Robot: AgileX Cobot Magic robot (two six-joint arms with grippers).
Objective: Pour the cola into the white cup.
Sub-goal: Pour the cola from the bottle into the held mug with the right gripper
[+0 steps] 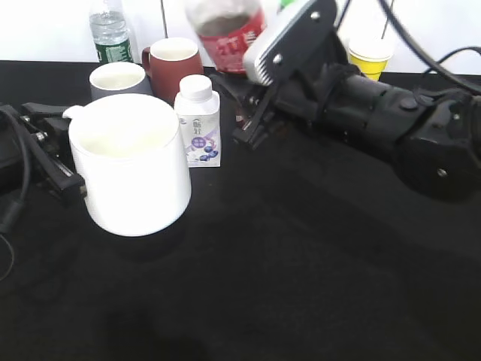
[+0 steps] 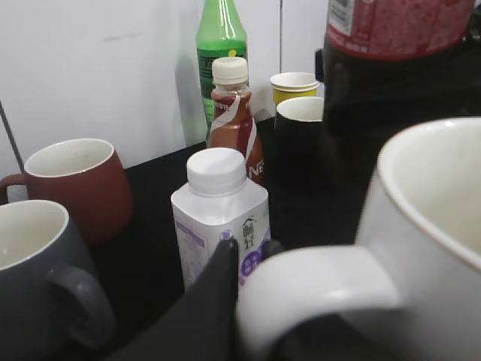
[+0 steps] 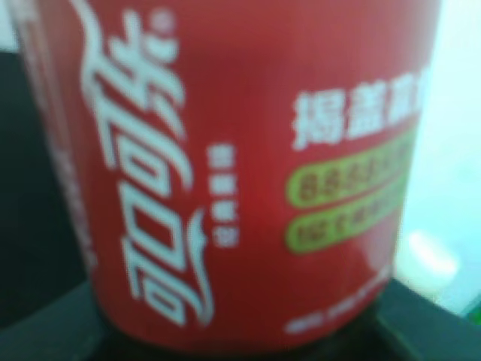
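Note:
The white cup (image 1: 135, 162) is at the left front. My left gripper (image 1: 60, 154) is shut on its loop handle. In the left wrist view the cup (image 2: 428, 218) fills the right side, and a black finger of the left gripper (image 2: 248, 259) lies against the handle. The cola (image 1: 225, 34) is blurred at the back centre, above and behind the cup. My right gripper (image 1: 252, 113) holds its lower part. The cola's red label (image 3: 240, 173) fills the right wrist view, with the right gripper (image 3: 240, 350) shut round it. The cola (image 2: 391, 75) looms just beyond the cup.
A white yogurt bottle (image 1: 198, 120) stands right beside the cup. Behind are a grey mug (image 1: 118, 79), a red mug (image 1: 173, 64), a water bottle (image 1: 110, 34) and a yellow cup (image 1: 370, 54). A Nescafe bottle (image 2: 233, 120), a green bottle (image 2: 220, 45) and a black mug (image 2: 301, 143) stand further back.

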